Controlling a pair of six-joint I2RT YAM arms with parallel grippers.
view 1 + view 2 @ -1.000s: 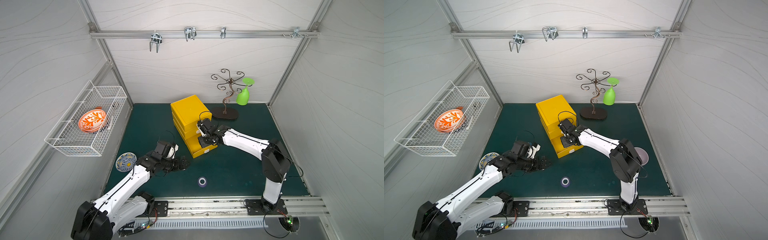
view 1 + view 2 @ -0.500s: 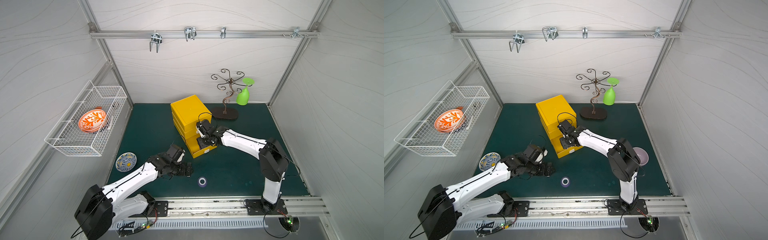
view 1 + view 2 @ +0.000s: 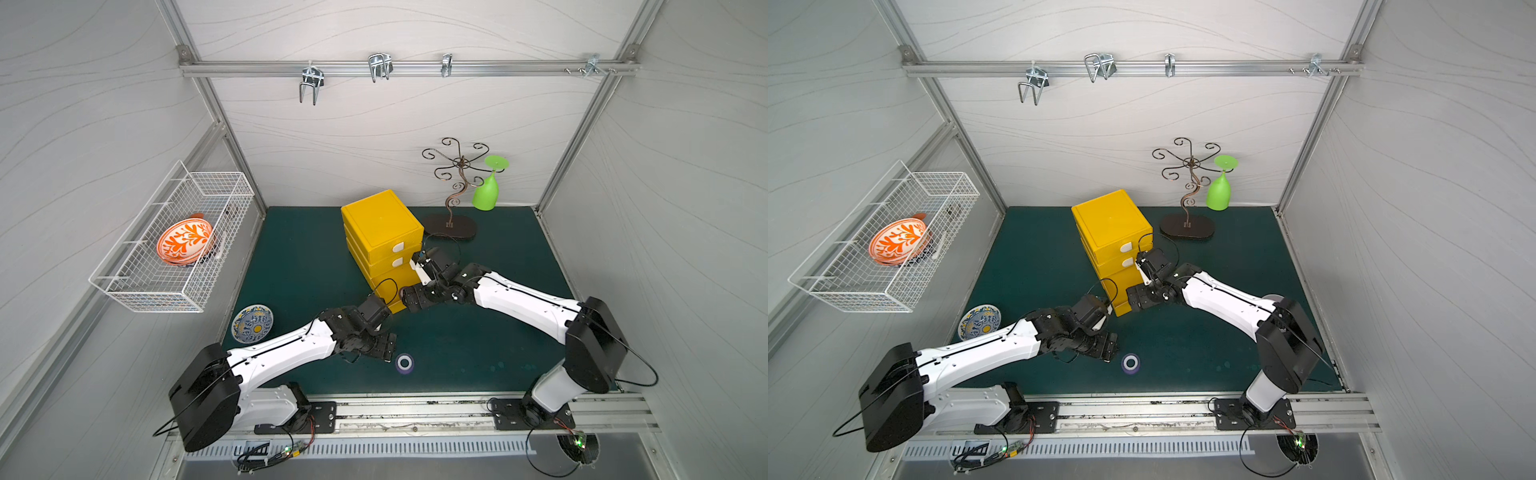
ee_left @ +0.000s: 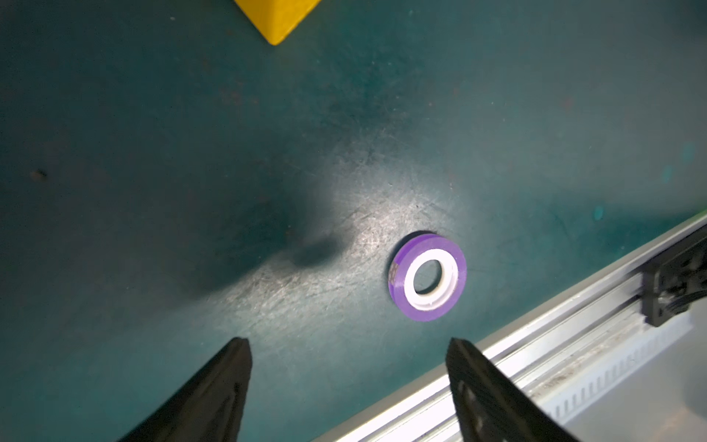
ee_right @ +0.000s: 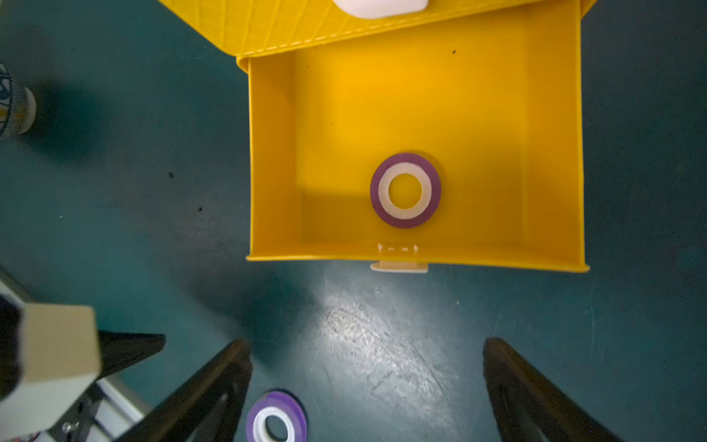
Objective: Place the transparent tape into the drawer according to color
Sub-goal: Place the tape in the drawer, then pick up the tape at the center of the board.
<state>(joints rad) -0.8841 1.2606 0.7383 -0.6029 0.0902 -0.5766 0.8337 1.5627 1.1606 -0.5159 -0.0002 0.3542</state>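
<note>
The yellow box (image 3: 380, 220) stands mid-mat, and its bottom drawer (image 5: 551, 153) is pulled out. One purple roll of transparent tape (image 5: 405, 190) lies flat inside that drawer. My right gripper (image 5: 367, 344) hangs open and empty just in front of the drawer; in both top views it (image 3: 411, 297) (image 3: 1136, 297) covers the drawer's front. A second purple roll (image 3: 404, 363) (image 3: 1130, 363) (image 4: 427, 276) lies flat on the mat near the front rail. My left gripper (image 3: 386, 347) (image 4: 346, 344) is open right beside this roll, not touching it, with nothing between its fingers.
A small patterned dish (image 3: 252, 323) sits at the mat's left edge. A wire basket (image 3: 124, 286) with an orange bowl hangs on the left wall. A metal stand (image 3: 451, 224) and a green glass (image 3: 486, 193) stand at the back. The front rail (image 3: 415, 411) runs close in front of the loose roll.
My right gripper has opened and drawn back to the drawer's front. My left arm has swung right and forward toward the loose purple roll, its jaws narrowing slightly.
</note>
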